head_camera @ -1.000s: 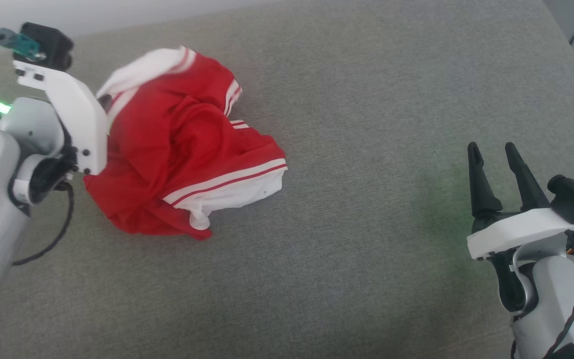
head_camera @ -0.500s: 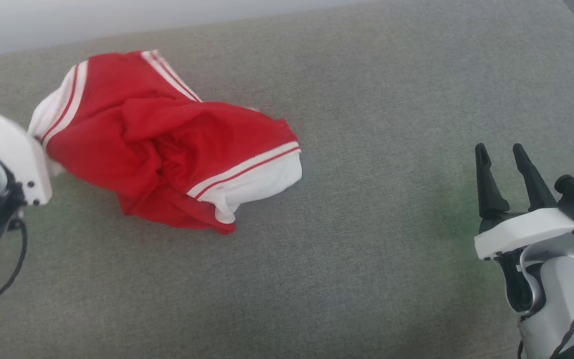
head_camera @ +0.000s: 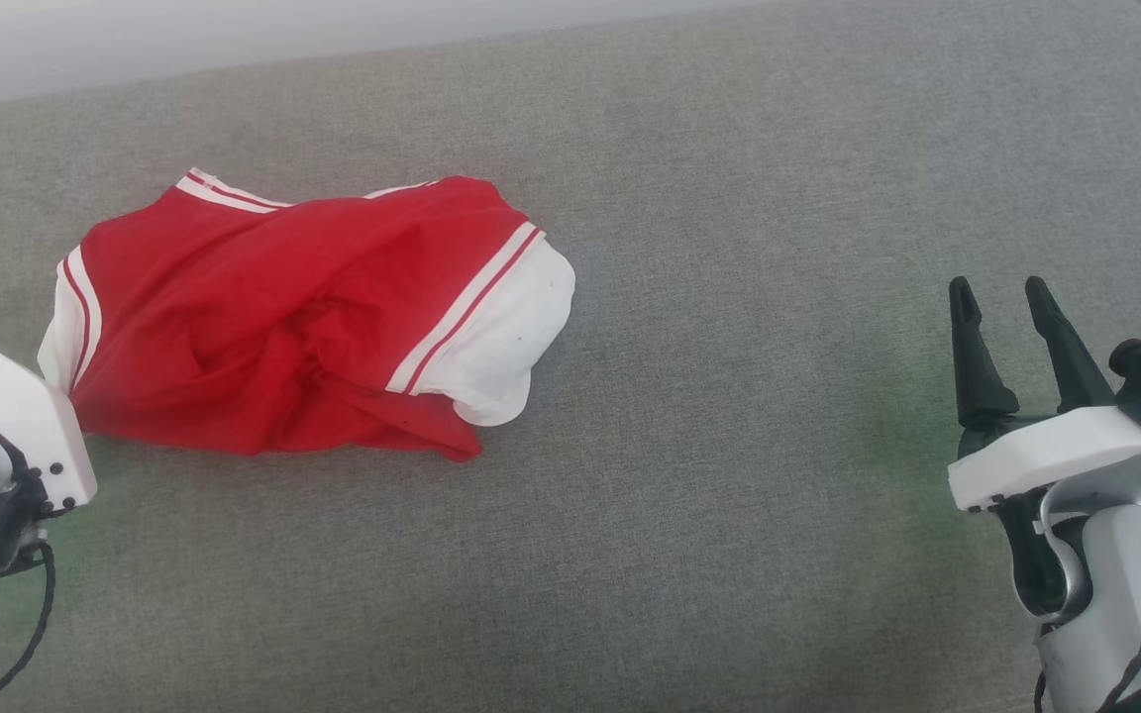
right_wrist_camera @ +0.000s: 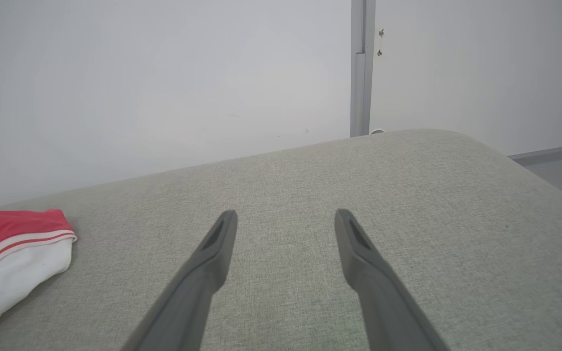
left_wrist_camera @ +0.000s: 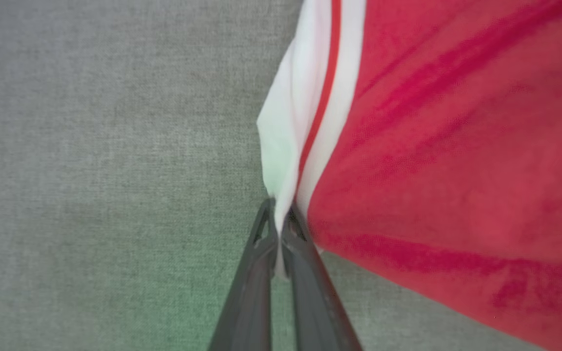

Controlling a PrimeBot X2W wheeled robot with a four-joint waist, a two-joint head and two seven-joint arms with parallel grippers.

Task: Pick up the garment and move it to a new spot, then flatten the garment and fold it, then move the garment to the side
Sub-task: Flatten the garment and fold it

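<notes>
The garment (head_camera: 273, 317), a crumpled red jersey with white sleeves and striped trim, lies on the grey cushioned surface (head_camera: 729, 198) at the left. In the left wrist view my left gripper (left_wrist_camera: 278, 207) is shut on the garment's (left_wrist_camera: 432, 146) white trimmed edge, its two dark fingers pinched together. In the head view the left wrist housing sits at the left edge beside the cloth. My right gripper (head_camera: 1001, 297) stands open far to the right, nothing between its fingers (right_wrist_camera: 217, 243). A white sleeve of the garment (right_wrist_camera: 12, 263) shows at the left of the right wrist view.
The grey cushion's far edge meets a pale wall (right_wrist_camera: 164, 73) with a grey vertical strip (right_wrist_camera: 361, 68). The cushion rounds off at the right (right_wrist_camera: 530, 165), with floor beyond. Bare grey fabric spreads between the garment and my right gripper.
My left gripper has dragged the garment down and leftward, stretching it out low on the cushion. The right gripper has stayed in place, open.
</notes>
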